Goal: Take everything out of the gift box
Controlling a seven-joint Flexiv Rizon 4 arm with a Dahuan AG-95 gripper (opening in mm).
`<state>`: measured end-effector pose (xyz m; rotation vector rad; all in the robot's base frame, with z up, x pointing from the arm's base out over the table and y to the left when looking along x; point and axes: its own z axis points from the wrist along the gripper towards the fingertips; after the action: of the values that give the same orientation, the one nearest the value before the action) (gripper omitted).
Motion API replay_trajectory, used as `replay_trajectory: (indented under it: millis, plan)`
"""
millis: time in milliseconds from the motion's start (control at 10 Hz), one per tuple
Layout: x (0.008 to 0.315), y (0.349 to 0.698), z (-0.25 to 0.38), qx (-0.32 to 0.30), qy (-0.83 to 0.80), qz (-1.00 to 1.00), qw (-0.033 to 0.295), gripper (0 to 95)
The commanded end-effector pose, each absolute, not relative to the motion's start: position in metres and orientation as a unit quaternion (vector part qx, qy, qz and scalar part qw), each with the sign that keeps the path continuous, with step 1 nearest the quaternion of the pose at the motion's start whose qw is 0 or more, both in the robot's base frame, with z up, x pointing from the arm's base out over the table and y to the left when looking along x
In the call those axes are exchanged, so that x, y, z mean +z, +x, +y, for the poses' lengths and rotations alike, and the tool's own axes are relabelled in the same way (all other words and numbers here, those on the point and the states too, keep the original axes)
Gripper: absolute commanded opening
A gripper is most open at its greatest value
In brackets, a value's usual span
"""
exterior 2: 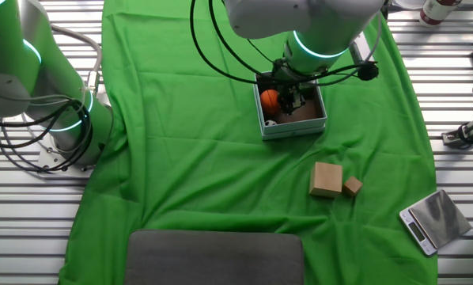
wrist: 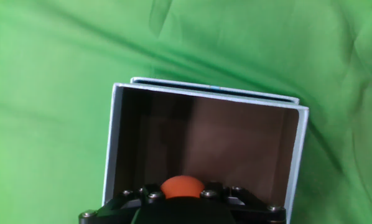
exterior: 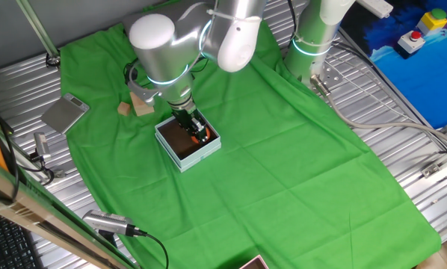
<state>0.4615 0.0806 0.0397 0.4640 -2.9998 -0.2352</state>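
The pincer [exterior 2: 293, 96] is down inside the gift box [exterior 2: 293, 127], which sits on the green cloth [exterior 2: 189, 150] over the surface, approx. mid-cloth. The orange basketball [exterior 2: 269, 99] shows in the box's left part in the other fixed view, right beside the fingers; in the hand view only its top [wrist: 181, 186] peeks above the black pincer body [wrist: 180, 208], so the fingertips themselves are cut off at the frame's bottom edge. Can't tell whether the jaws are spread or closed on the ball — the arm's wrist blocks them in both fixed views. A small white patch [exterior 2: 270, 123] near the box's front wall may be the soccer ball, too little visible to be sure. Box interior [wrist: 223, 140] otherwise dark brown, bare where seen. Two tan wooden blocks, the bigger [exterior 2: 326, 180] and the smaller [exterior 2: 352, 186], lie outside the box on the cloth, touching or nearly so. A silver scale [exterior 2: 434, 220] sits off the cloth's corner.
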Motion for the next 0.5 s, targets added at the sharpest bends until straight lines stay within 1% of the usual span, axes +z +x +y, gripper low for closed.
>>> replay_trajectory:
  millis: [100, 500]
  plan:
    - [0.044, 0.460, 0.080, -0.071, 0.157, -0.984, 0.049, 0.0]
    - [0.057, 0.458, 0.074, -0.064, 0.176, -0.981, 0.056, 0.0]
